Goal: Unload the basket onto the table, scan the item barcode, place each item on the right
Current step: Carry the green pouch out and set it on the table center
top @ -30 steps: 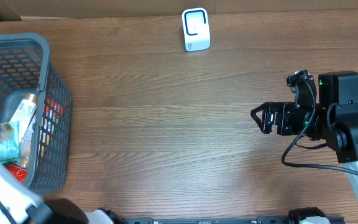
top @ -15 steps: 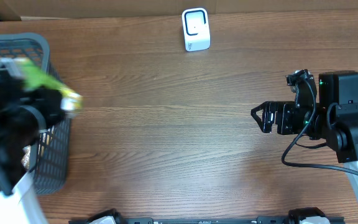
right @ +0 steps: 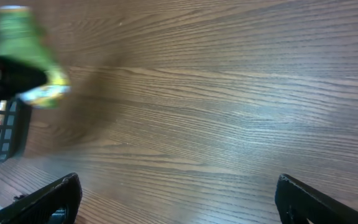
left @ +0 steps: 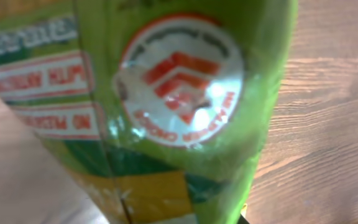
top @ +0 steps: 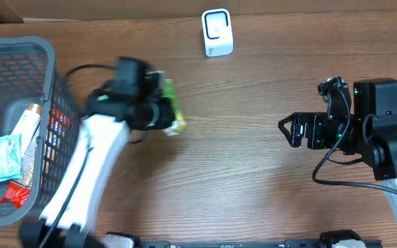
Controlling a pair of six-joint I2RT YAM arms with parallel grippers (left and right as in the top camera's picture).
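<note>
– Green glossy snack pouch [top: 169, 103] is pinched in your left end effector [top: 158, 112], the jaws drawn almost together on it. It hangs over the brown wooden tabletop [top: 240, 179], well past the grey plastic mesh basket [top: 19, 45] and nearer to the small white barcode scanner [top: 217, 32]. What worries you here?

– First, the grip. The film looks slick and thin, so a narrow pinch like that may let it slide out, and the overhead view is blurred around your arm.

– And the scan itself?

– You cannot see a barcode. The left wrist view shows only a round red-and-white emblem [left: 179, 81] and some label text, so you may present the wrong face to the scanner. The shine could also throw glare across the code, and a soft pouch may fold over it.

– Anything near the scanner?

– It looks light and stands upright near the far edge, so if you come in low or too close, you could tip it.

– The other arm?

– Your right end effector [top: 286, 131] stands wide and empty, well apart, so a clash seems unlikely.
</note>
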